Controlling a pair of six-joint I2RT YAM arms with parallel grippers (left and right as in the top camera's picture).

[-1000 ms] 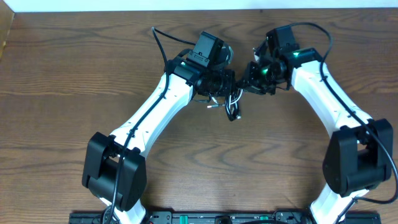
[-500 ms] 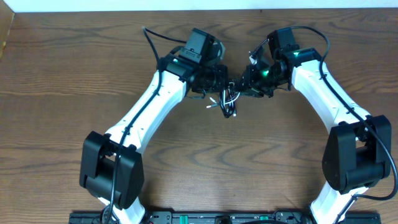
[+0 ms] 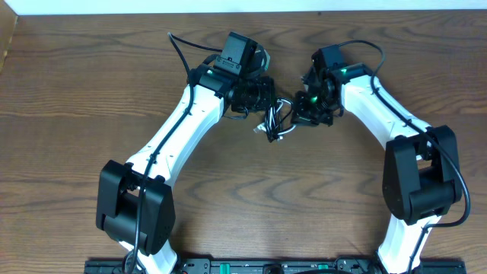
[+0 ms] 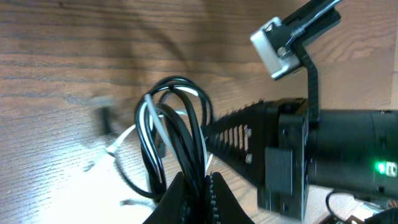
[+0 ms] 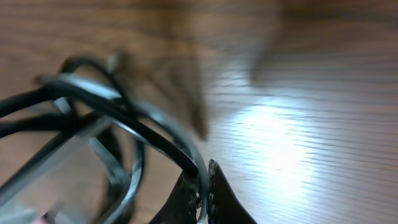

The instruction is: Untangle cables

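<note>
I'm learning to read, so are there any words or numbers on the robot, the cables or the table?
None can be read.
The cables, left arm, right arm and wooden table show no lettering.
Small marks on the black rail at the overhead view's bottom edge are too small to read.

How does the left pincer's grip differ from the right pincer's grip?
The left pincer clamps several strands of the cables, black and white; the right pincer seems to pinch only one white-grey strand. The left pincer grips the bundle from the left, the right pincer from the right. Both are shut on it.
</note>
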